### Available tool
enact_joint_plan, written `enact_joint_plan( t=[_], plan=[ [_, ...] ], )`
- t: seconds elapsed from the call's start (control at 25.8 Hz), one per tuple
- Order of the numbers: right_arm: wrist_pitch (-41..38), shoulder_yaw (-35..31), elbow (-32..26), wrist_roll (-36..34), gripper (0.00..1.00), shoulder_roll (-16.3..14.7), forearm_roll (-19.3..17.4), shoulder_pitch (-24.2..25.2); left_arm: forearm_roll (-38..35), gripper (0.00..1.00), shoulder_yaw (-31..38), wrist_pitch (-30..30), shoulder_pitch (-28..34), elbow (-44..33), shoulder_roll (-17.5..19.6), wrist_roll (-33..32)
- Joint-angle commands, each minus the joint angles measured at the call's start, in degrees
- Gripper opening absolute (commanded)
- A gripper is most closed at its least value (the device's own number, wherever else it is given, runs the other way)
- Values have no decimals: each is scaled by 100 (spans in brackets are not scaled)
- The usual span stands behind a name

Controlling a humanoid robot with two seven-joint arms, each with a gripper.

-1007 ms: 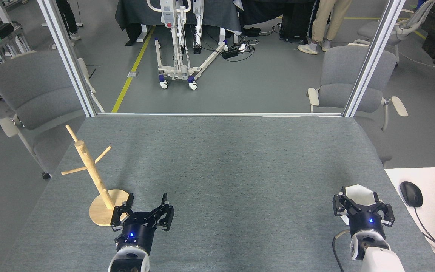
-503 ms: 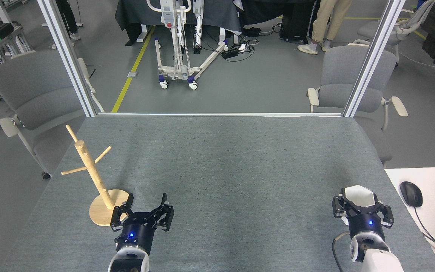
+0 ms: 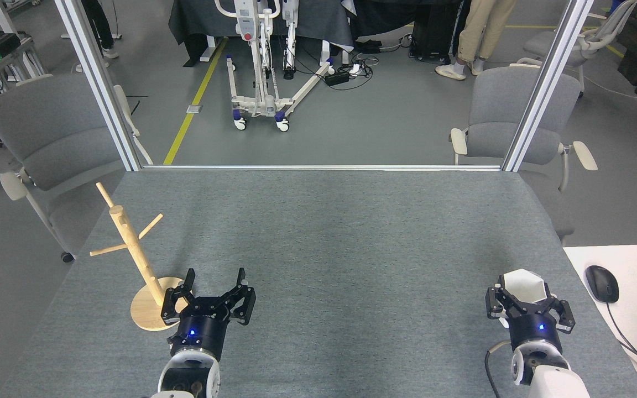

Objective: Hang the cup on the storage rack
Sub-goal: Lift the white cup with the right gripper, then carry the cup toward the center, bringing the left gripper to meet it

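Note:
The white faceted cup is at the near right of the grey table, sitting between the fingers of my right gripper. The jaws close around its sides from the near side, and its handle is hidden. The wooden storage rack stands upright at the near left on its round disc base, with thin pegs angling off the pole. My left gripper is open and holds nothing, just right of the disc base, with one finger overlapping the disc's edge.
The grey felt table ends at a metal frame with two slanted posts. Grey chairs stand beyond the left and right corners. A white desk with a black mouse and a keyboard adjoins the table's right side.
The right gripper closed its jaws on the cup, staying essentially in place. The left gripper rose a little, staying beside the rack's base.

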Motion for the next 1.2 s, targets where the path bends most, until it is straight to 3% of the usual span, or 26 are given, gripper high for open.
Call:
enact_joint_plan(
  t=[0.0, 0.15, 0.58, 0.77, 1.16],
  plan=[
    [-177, -9, 0, -29, 24, 3, -15, 0, 0, 99, -20, -5, -222, -28, -14, -55],
    [-626, -53, 0, -29, 0, -6, -68, -17, 0, 99, -64, -14, -319, -72, -23, -64],
    [-617, -79, -149, -11, 0, -14, -24, -140, 0, 100, -108, -75, -249, -72, -58, -55],
    [-599, -184, -747, 94, 0, -102, -41, -184, 0, 99, -117, -84, -240, -72, -49, -55],
    [-529, -492, -2926, 2678, 0, 29, -68, -131, -27, 99, -328, -102, -117, -28, -32, 41]
  ],
)
